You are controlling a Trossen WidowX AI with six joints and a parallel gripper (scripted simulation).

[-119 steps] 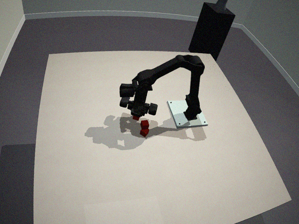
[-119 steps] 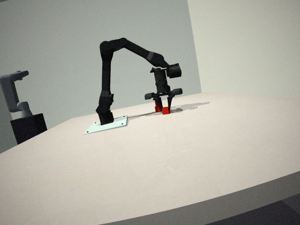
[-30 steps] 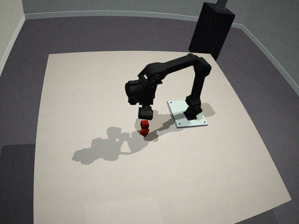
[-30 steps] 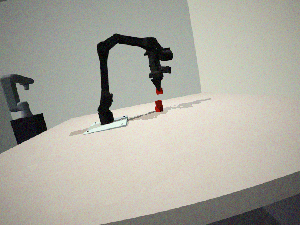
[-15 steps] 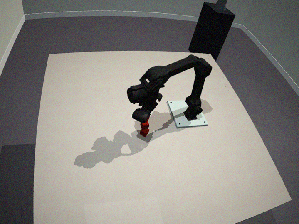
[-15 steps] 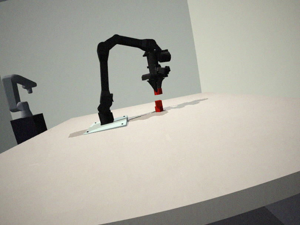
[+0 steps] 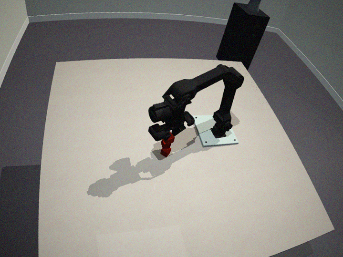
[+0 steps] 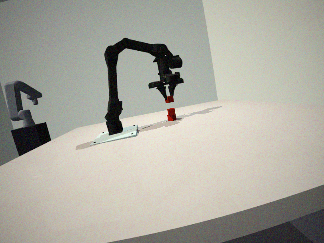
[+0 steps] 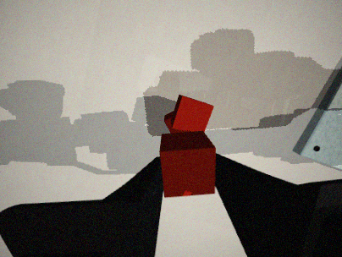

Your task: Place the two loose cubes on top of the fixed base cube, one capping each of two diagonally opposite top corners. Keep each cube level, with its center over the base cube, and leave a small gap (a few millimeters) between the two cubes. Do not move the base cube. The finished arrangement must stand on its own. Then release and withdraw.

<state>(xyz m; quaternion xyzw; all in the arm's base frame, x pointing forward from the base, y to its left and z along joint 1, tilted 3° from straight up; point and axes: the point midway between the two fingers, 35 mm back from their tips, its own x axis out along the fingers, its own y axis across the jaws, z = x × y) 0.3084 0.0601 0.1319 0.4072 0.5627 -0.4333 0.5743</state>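
The red base cube [image 7: 165, 153] [image 8: 171, 118] [image 9: 168, 122] sits on the table. One loose red cube [image 7: 165, 144] [image 8: 171, 111] [image 9: 193, 114] rests on top of it, turned relative to it; in the wrist view it hides most of the base. My gripper [image 7: 171, 135] [image 8: 169, 96] [image 9: 185, 161] is shut on the other loose red cube [image 7: 171, 139] [image 8: 170, 100] [image 9: 188, 179]. In the exterior view a gap shows between the held cube and the stacked cube below it. The exact offset of the stacked cube over the base corner is too small to tell.
The arm's pale mounting plate [image 7: 206, 141] [image 8: 131, 129] [image 9: 326, 131] lies beside the stack on the pale table [image 7: 253, 194] [image 8: 183, 170]. Behind the table stands a black pedestal [image 7: 242, 33] [image 8: 30, 138] bearing a grey arm [image 7: 254, 3] [image 8: 11, 102].
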